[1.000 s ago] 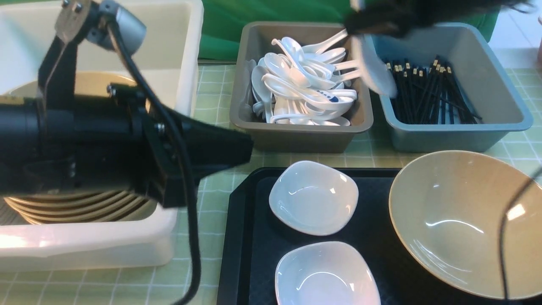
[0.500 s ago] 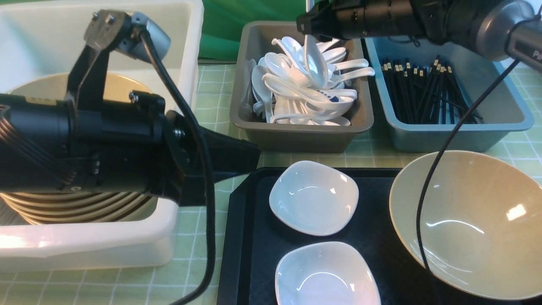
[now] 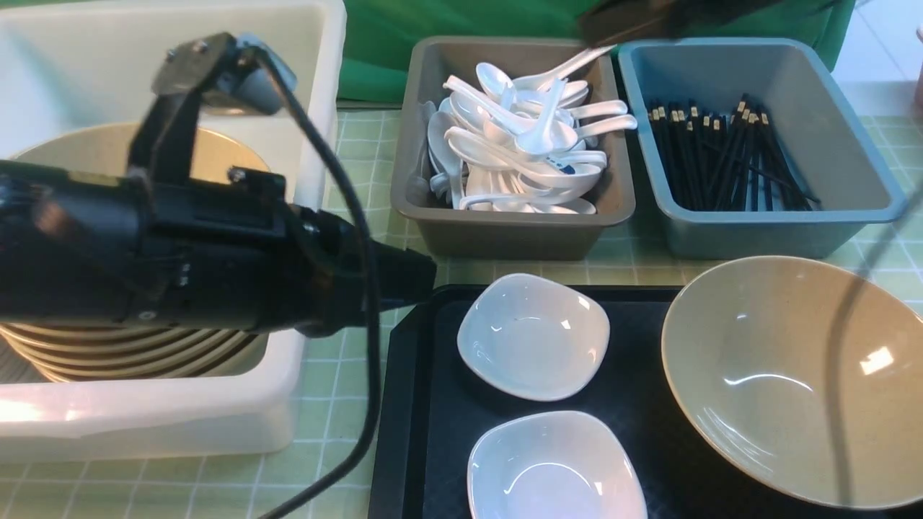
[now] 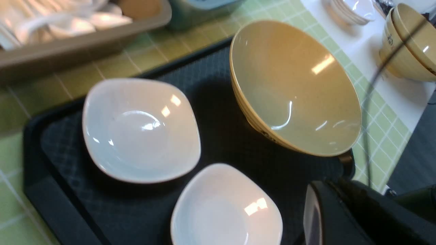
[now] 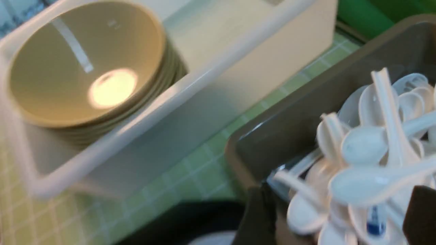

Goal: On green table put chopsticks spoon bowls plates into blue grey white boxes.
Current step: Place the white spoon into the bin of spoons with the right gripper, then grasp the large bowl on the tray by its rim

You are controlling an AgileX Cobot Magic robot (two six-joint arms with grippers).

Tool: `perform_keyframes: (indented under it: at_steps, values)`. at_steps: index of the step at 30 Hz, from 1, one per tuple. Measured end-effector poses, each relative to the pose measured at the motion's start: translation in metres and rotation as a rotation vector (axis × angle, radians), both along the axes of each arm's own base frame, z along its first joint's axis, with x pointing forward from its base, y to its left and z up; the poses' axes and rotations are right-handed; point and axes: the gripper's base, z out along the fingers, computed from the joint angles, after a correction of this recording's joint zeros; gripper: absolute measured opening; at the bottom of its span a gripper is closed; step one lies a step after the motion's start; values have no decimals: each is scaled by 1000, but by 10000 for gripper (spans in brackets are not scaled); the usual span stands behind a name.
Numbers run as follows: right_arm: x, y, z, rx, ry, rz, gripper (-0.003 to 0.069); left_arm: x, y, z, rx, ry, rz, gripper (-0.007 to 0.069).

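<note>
on the left, a stack of tan bowls (image 3: 137,353) is held in the big white box (image 3: 151,422), which is set on the green table (image 3: 317,432) and partly covered by the left arm. the left gripper (image 3: 425,277) is closed, with nothing gripped — its tip is hung near the corner of the black tray (image 3: 396,432). farther right, a heap of white spoons (image 3: 519,166) is contained in the grey box (image 3: 519,238); one spoon (image 3: 544,130) is laid on top, its handle pointed away from the tray. on the tray, two small white plates (image 3: 533,339) are placed one nearer than the other, just apart. above the far side of the grey box, the right gripper (image 5: 335,211) is seen blurred — jaws spread wide, nothing gripped. beside the grey box, black chopsticks with gold bands (image 3: 728,158) are gathered in the blue box (image 3: 779,234). at the right, a wide tan bowl (image 3: 793,382) is rested tilted on the tray, the right arm's cable hung blurred across it
</note>
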Motion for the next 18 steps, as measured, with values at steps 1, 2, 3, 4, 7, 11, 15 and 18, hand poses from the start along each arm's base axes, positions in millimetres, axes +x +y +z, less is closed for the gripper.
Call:
perform_keyframes:
  at_steps: [1,2,3,4,7,11,15,18]
  values:
    - [-4,-1,6,-7,-15,-4,537,2,-1,-1,1,7,0,8]
    - [-24,-8,25,-90,-50,-38,538,9,-5,-3,4,46,-10,25]
    - [-34,-10,32,-128,-67,-52,538,14,-7,-4,8,60,-19,39]
    - [-45,-12,39,-162,-81,-68,536,17,-11,-5,10,83,-37,46]
    - [-78,-18,55,-222,-119,-99,522,31,-25,-7,34,121,-92,93]
    - [-148,-24,57,-243,-121,-104,461,45,-64,-15,109,169,-193,223]
    - [-202,-28,26,-258,-90,-99,364,63,-103,-35,181,261,-219,365]
    - [-234,-32,0,-253,-105,-143,239,83,-128,-54,213,308,-236,426]
